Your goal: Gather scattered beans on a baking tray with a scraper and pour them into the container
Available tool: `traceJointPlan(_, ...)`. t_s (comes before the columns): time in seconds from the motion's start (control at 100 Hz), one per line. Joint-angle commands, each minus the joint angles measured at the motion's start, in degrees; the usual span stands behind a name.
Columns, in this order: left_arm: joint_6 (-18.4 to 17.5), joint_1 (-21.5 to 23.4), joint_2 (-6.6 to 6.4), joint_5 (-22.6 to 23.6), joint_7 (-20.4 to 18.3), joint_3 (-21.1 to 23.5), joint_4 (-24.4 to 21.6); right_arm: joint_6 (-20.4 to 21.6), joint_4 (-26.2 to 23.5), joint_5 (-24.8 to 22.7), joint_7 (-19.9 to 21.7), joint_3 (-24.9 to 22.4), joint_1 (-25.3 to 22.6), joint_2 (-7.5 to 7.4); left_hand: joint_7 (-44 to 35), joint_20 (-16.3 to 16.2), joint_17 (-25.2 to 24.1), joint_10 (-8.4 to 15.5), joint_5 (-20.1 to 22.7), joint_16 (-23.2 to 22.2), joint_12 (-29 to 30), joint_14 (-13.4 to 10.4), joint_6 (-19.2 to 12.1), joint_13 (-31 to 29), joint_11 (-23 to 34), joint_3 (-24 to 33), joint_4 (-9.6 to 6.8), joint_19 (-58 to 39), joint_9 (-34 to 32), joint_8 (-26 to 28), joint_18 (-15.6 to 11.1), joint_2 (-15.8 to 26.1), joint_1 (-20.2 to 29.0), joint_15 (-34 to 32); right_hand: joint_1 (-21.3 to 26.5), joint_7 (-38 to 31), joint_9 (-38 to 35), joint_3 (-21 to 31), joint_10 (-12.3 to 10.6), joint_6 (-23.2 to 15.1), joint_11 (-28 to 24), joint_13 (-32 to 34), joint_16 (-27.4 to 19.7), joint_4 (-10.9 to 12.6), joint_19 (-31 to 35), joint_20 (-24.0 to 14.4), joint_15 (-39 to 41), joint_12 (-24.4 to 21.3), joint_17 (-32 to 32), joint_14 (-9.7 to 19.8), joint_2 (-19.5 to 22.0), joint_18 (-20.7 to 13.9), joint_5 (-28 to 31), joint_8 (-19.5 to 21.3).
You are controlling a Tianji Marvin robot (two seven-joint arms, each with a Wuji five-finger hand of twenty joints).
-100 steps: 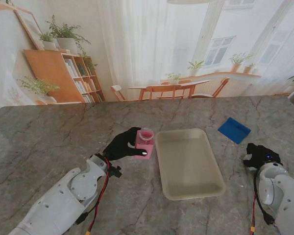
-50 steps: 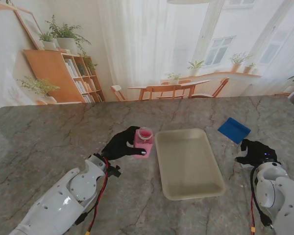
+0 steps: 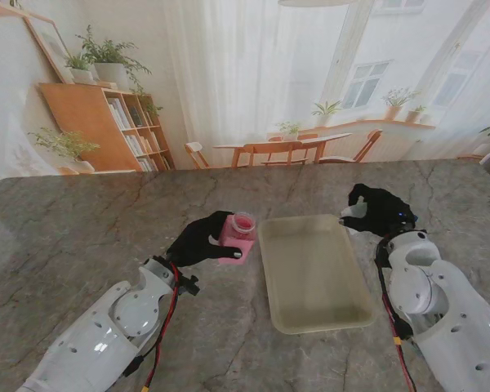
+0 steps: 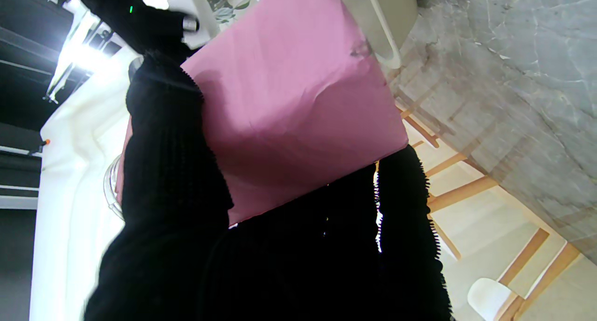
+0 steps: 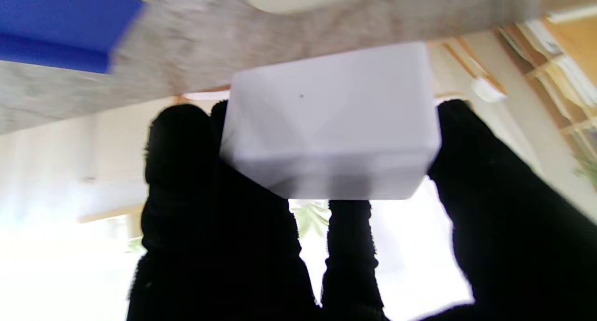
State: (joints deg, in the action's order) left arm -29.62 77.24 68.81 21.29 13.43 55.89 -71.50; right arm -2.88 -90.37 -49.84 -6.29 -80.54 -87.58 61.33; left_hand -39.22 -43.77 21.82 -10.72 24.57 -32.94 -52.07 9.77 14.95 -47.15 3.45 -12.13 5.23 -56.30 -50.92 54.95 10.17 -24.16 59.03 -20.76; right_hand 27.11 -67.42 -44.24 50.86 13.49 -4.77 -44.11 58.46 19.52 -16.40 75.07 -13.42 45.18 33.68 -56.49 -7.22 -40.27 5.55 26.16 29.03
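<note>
two black-gloved robot hands show over a grey, veined marble-look bench (image 3: 82, 229). left robot hand (image 3: 198, 241), just left of the frame's centre in the stand view, is closed around a pink container (image 3: 238, 237); its knitted black fingers (image 4: 172, 162) wrap the smooth, flat-sided pink wall, and the round open mouth of the container shows a reddish inside. the container is lifted off the bench. it sits just beside the left long edge of the baking tray (image 3: 312, 269), close to the tray's upper left corner.

the tray is a cream, rounded-corner rectangle with a raised rim, lying flat in the middle of the frame, its long side running from upper centre toward the lower right. no beans can be made out on its pale, smooth floor at this size.

right robot hand (image 3: 377, 210) sits at the right of centre in the stand view, just beyond the tray's upper right corner. the right wrist view shows it gripping a white, box-shaped block (image 5: 331, 120) with rounded edges and a matte plastic look, pinched between thick dark fingers (image 5: 186, 171) on either side. in that same view a flat blue scraper (image 5: 60, 24) with a straight edge lies on the bench; it is motion-blurred, and apart from the white block. the scraper is not visible in the stand view.
</note>
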Motion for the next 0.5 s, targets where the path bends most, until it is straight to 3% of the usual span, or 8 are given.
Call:
traceJointPlan(0.0, -0.02, 0.11, -0.30, 0.51, -0.08, 0.05, -0.18, 1.02, -2.39, 0.04, -0.12, 1.74, 2.03, 1.56, -7.09, -1.53, 0.07, 10.88, 7.55, -1.56, -5.76, -3.36, -12.89, -2.26, 9.60, 12.70, -2.77, -1.62, -9.77, 0.60, 0.29, 8.45, 14.93, -3.33, 21.92, -3.15, -5.43, 9.95, -8.95, -1.64, -5.33, 5.16, 1.42, 1.85, -0.20, 0.67, 2.44, 1.05, -1.71, 8.21, 3.49, -9.06, 1.69, -0.46)
traceJointPlan(0.28, -0.55, 0.25, -0.48, 2.02, 0.45, 0.55, -0.21, 2.99, -0.79, 5.29, -4.71, 11.52, 8.85, 3.25, -7.90, -1.37, 0.24, 11.11, 7.60, -1.47, -5.39, -3.45, -13.09, -2.29, 9.32, 12.90, -2.83, -1.35, -9.82, -1.25, 0.35, 8.11, 14.93, -3.09, 21.71, -3.64, -5.47, 10.07, -9.31, -2.01, -5.17, 5.34, 1.76, 1.81, -0.37, 0.39, 2.10, 1.37, -1.93, 8.61, 3.54, -9.42, 1.67, -0.41)
traceJointPlan(0.33, -0.79, 0.36, -0.40, 2.30, 1.00, 0.69, -0.20, 3.14, -0.31, 6.21, -5.29, 12.90, 9.75, 3.55, -10.33, -1.30, 0.38, 11.14, 6.82, -1.37, -5.17, -3.40, -13.04, -2.44, 9.32, 13.07, -2.72, -1.35, -9.83, -3.92, 0.40, 8.11, 14.90, -2.89, 21.64, -3.58, -5.43, 10.09, -9.34, -2.07, -5.12, 5.36, 1.79, 1.79, -0.41, 0.34, 2.03, 1.40, -1.92, 8.68, 3.53, -9.44, 1.53, -0.50)
traceJointPlan(0.49, -1.39, 0.71, -0.33, 2.88, 1.83, 1.06, -0.42, 3.53, 0.10, 8.34, -6.78, 15.98, 11.26, 4.32, -10.81, -1.19, 0.26, 11.15, 6.44, -1.36, -5.13, -3.46, -12.92, -2.20, 9.28, 13.03, -2.72, -1.17, -9.59, -4.54, 0.42, 8.24, 14.93, -2.83, 21.58, -3.66, -5.46, 10.18, -9.44, -2.19, -5.08, 5.44, 1.92, 1.79, -0.49, 0.24, 1.97, 1.45, -1.94, 8.76, 3.49, -9.63, 1.47, -0.58)
